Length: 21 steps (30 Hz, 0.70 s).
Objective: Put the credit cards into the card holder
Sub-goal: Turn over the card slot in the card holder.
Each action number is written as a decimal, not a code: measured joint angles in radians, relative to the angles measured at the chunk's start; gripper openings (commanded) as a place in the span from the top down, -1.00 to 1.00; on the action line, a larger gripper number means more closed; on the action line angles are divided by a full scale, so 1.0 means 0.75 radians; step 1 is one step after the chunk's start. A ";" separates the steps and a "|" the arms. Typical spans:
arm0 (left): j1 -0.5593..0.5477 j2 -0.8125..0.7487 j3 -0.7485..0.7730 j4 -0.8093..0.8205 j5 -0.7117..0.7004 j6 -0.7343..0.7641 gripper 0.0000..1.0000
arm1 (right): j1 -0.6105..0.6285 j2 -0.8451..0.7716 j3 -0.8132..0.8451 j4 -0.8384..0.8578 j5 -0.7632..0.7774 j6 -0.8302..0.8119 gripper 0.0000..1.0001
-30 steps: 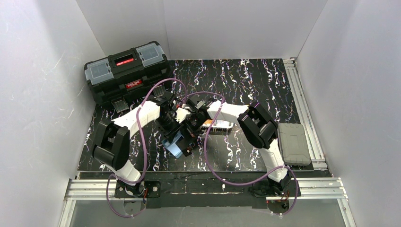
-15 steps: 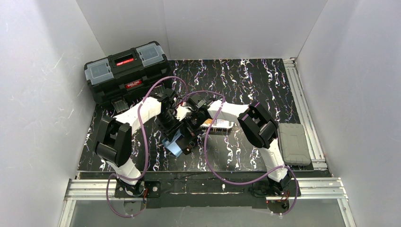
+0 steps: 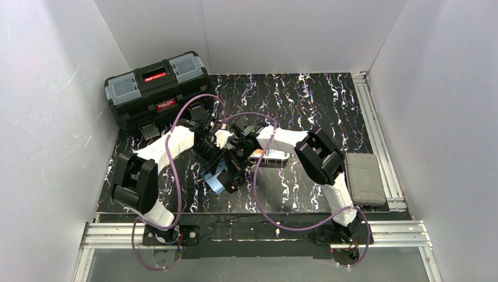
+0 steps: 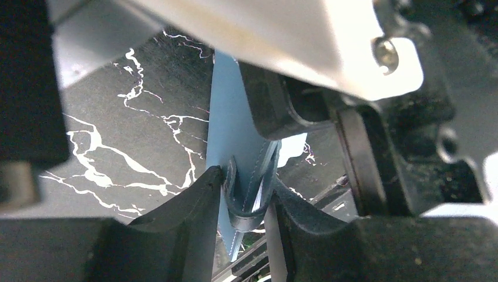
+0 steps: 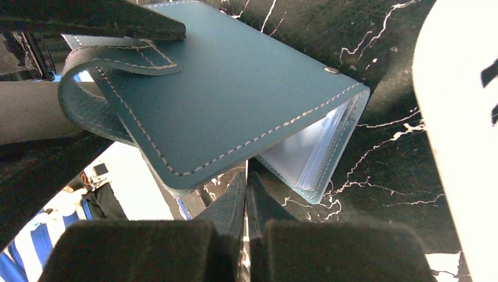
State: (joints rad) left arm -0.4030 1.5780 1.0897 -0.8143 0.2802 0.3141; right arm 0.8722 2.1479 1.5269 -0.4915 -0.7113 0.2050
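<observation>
- Card holder: teal, at near-centre of the bench, between the 2 arms. It stands on edge, partly fanned, with the clear sleeves showing at the open side. Cannot tell whether its lower edge touches the bench.
- Left claw: clamped on the holder's looped snap tab, 1 finger on each side of the loop, and the blue cover rises just behind.
- Right claw: fingers pressed together, tips right at the edge of the cover beside the sleeves. A thin pale line sits between the fingers; cannot tell whether it is a card.
- Black toolbox: far-left corner of the bench.
- Grey case: right edge, beside the rail.
</observation>
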 measured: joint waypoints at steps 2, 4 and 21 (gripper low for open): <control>0.000 -0.010 -0.011 0.015 -0.002 0.000 0.41 | 0.001 0.000 0.000 0.001 0.001 -0.003 0.97; 0.001 -0.034 -0.033 0.034 -0.010 0.001 0.42 | 0.003 -0.001 0.000 0.005 -0.001 -0.012 0.97; 0.011 -0.129 -0.113 0.093 -0.045 0.066 1.00 | 0.012 -0.037 -0.053 0.092 -0.004 -0.009 0.97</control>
State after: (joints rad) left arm -0.3946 1.4815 1.0050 -0.7444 0.2462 0.3637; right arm 0.8814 2.1201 1.4872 -0.4225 -0.7139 0.1982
